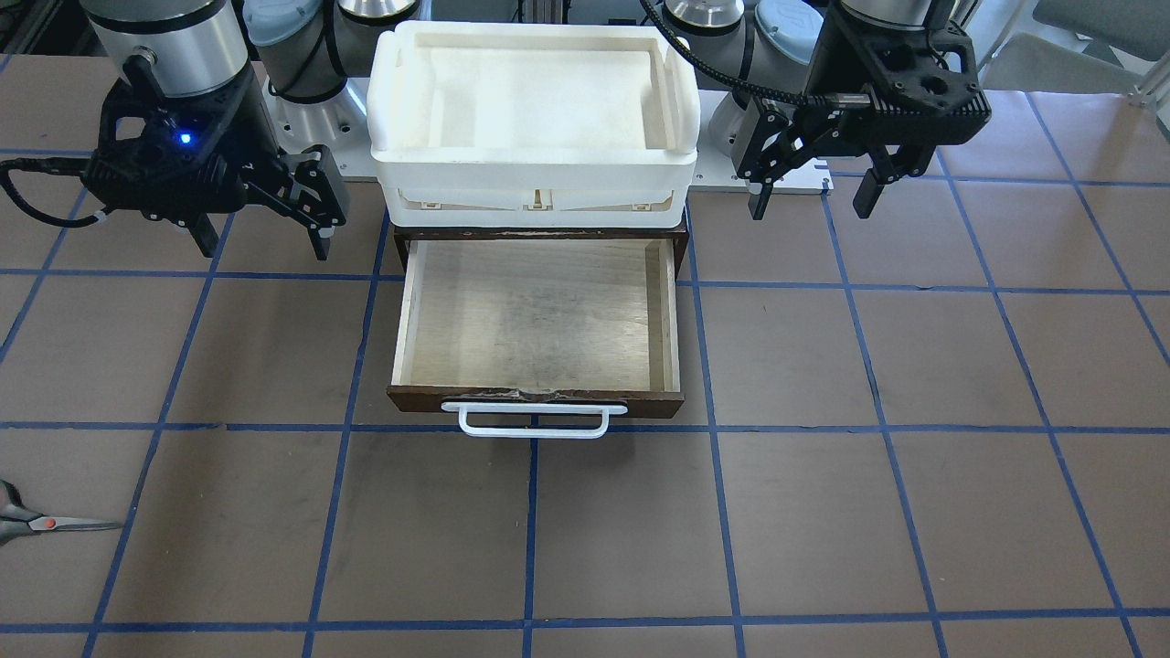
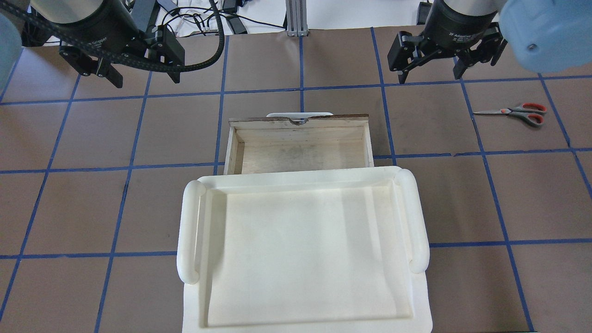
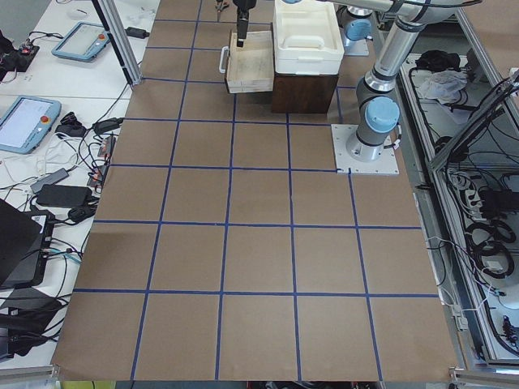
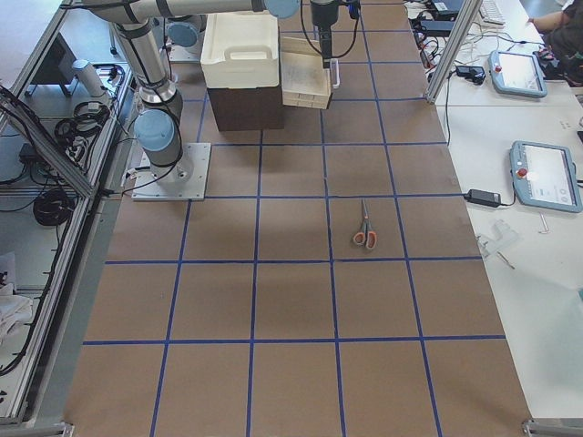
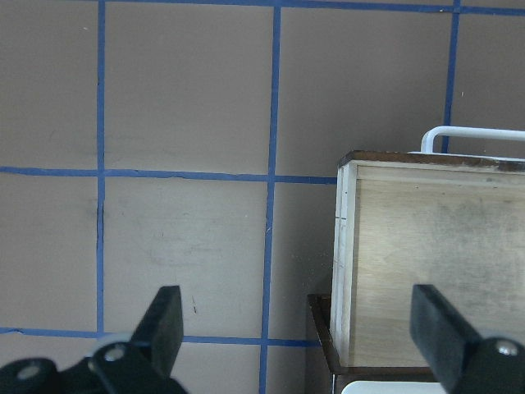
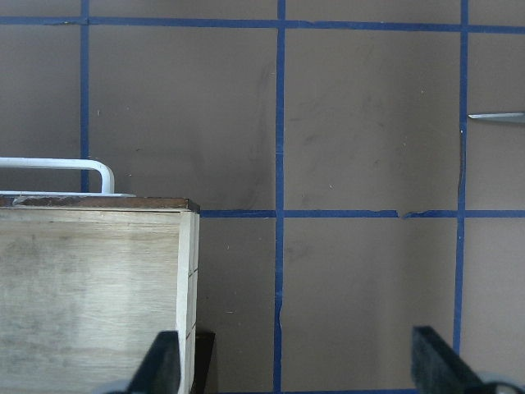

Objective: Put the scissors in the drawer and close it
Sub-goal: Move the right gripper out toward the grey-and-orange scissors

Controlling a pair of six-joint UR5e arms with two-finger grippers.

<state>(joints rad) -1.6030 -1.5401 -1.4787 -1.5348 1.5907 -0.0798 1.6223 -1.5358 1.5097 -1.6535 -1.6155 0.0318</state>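
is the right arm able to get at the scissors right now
Probably yes: the scissors lie flat on that arm's side with nothing on or around them, and the right gripper hangs open nearby.

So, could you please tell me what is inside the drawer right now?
The drawer shows only its bare plywood floor; the scissors lie outside on the table. Its rear end, under the white tray, is hidden.

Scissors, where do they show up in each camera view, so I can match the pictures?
Front-facing: scissors at the far left edge, low, partly cut off.
Overhead: scissors upper right.
Exterior left: scissors at the top edge, partly cut off.
Exterior right: scissors near the centre.
Left wrist: not in it.
Right wrist: only a blade tip at the right edge.
Shared landmark: the open drawer, in all six views.
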